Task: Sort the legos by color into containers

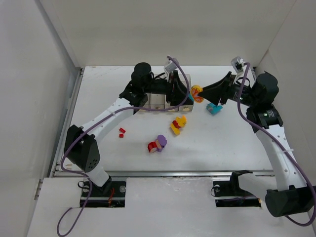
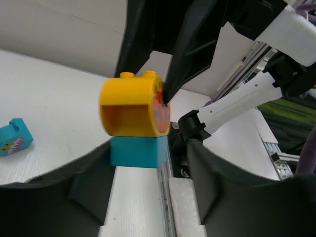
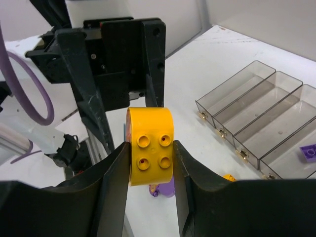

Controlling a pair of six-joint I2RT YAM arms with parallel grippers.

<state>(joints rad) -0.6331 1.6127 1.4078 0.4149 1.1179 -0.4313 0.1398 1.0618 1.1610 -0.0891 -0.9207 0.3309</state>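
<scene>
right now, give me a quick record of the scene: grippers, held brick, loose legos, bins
right gripper: shut on yellow brick, held in the air
yellow brick: stacked on a teal brick
left gripper: open, one finger either side of the teal brick, gaps showing
loose legos: loose teal brick, yellow and red clump, red and purple clump, small red pieces
containers: four joined clear bins, a purple piece in an end bin
</scene>
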